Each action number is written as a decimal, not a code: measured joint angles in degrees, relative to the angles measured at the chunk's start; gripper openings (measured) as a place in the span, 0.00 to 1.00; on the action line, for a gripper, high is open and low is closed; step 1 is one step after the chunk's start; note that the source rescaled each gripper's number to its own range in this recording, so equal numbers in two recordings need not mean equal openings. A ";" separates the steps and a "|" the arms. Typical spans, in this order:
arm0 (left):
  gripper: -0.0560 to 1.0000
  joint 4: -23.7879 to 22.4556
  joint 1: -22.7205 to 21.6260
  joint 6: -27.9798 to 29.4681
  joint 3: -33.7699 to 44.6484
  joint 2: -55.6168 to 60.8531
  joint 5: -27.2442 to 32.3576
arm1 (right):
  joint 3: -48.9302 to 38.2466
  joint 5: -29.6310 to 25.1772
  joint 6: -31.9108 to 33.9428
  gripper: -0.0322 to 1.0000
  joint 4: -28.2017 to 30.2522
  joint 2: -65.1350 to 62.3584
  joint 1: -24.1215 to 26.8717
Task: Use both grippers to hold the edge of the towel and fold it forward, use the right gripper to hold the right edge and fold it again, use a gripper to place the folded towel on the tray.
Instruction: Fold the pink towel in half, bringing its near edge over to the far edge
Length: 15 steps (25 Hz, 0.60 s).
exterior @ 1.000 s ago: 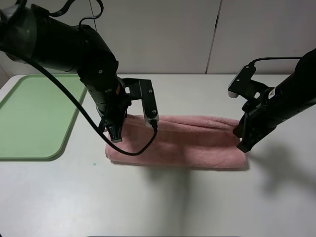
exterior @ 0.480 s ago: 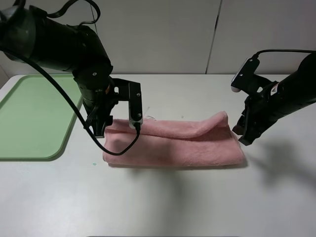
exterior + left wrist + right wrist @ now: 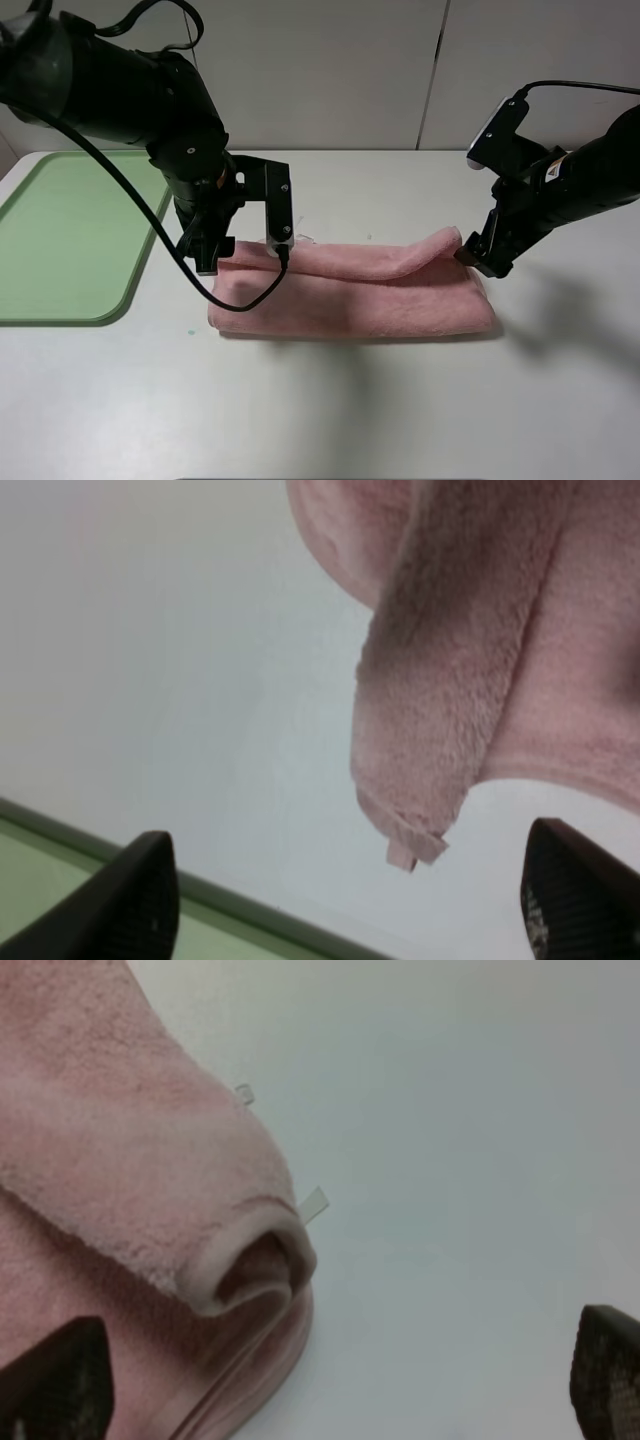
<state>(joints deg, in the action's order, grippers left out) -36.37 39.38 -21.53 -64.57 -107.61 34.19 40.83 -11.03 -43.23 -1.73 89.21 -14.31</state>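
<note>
Left claw point(image 3: 365, 900) is seen spread wide in the left wrist view, nothing pinched. Its dark fingertips point(image 3: 145, 900) are set well apart, and a towel point(image 3: 470, 680) corner with a small tag point(image 3: 402, 855) is framed between them, untouched. In the exterior high view the same left claw point(image 3: 243, 252) is placed over the left end of the towel point(image 3: 360, 290). Its spread is harder to read there against the black arm point(image 3: 130, 90).

Right claw point(image 3: 335, 1380) is likewise shown spread in the right wrist view, nothing gripped, fingertips point(image 3: 60, 1380) far apart. The towel point(image 3: 130, 1180) end is seen close up there, with a curled fold lip. A small clear tag point(image 3: 313, 1203) sticks out of it; that detail is not resolved from the high camera. From the high camera the right claw point(image 3: 480, 258) is seen right at the towel's right end, where the top layer is bunched upward.

The pink towel is laid as a long folded strip across the middle of the desk point(image 3: 400, 400), its long side along the front edge. The green tray point(image 3: 70, 230) is located at the desk's left edge toward the back left corner, apart from the towel. The towel is not yet placed in it. A strip of the tray point(image 3: 240, 925) is also caught in the left wrist view.
</note>
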 joint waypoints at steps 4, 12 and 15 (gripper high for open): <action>0.71 0.04 0.00 0.00 0.00 0.00 -0.24 | 0.00 0.06 0.05 1.00 0.00 0.00 0.00; 0.72 0.32 0.00 0.02 0.00 0.00 -0.24 | 0.00 0.06 0.05 1.00 0.00 0.11 0.00; 0.72 0.38 0.00 0.02 0.00 0.00 -0.24 | 0.00 0.06 0.05 1.00 0.00 0.11 0.00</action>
<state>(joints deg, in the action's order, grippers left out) -35.99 39.38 -21.51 -64.57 -107.61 33.95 40.83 -10.97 -43.18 -1.73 89.31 -14.31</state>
